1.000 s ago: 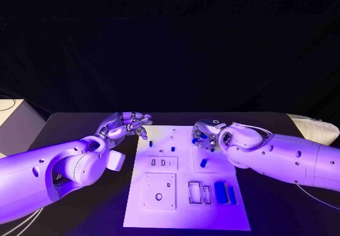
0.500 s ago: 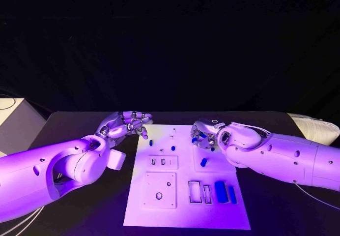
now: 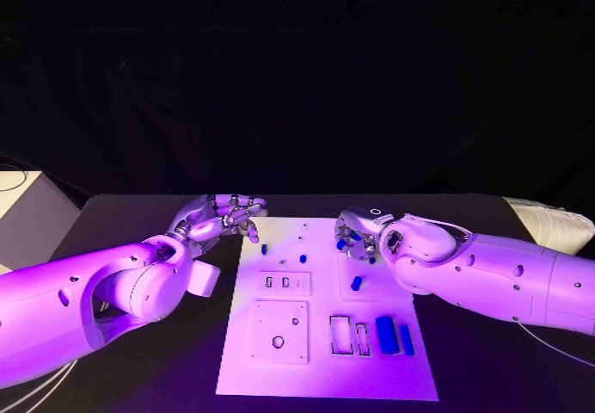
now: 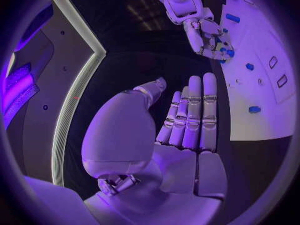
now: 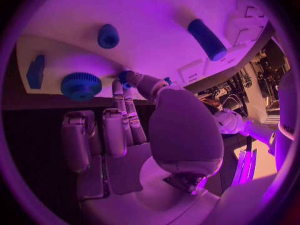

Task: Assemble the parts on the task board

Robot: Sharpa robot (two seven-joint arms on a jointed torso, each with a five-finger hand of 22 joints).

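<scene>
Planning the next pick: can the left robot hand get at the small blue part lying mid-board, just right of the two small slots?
Probably yes. The left robot hand hovers open at the task board edge, nothing between it and that blue part. The right robot hand sits closer, though, and could crowd the approach.

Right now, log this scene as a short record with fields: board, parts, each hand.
board: white task board lying flat mid-table
parts: small blue parts on the board, a long one near its right edge, a short one mid-board
left hand: left hand beside the board's far left corner, fingers straight, holding nothing
right hand: right hand over the board's far right area, pinching a small blue part
</scene>
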